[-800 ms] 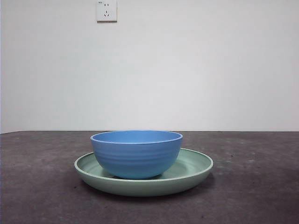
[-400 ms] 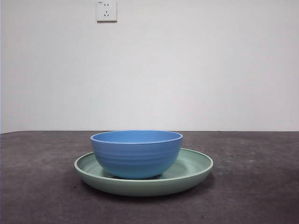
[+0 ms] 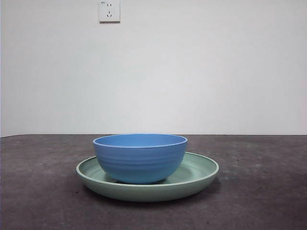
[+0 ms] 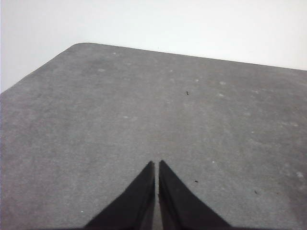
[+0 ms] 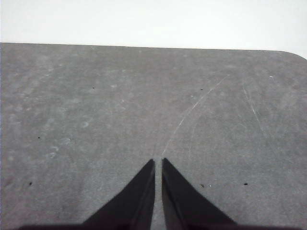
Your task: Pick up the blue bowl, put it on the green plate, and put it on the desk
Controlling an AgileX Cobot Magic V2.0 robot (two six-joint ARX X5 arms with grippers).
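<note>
The blue bowl stands upright in the middle of the green plate, which rests on the dark speckled desk. No arm shows in the front view. In the left wrist view my left gripper is shut, its jaws together above bare desk, with nothing held. The right wrist view shows my right gripper shut the same way over bare desk. Neither wrist view shows the bowl or the plate.
A white wall with a power socket rises behind the desk. The desk's rounded far corners show in the wrist views.
</note>
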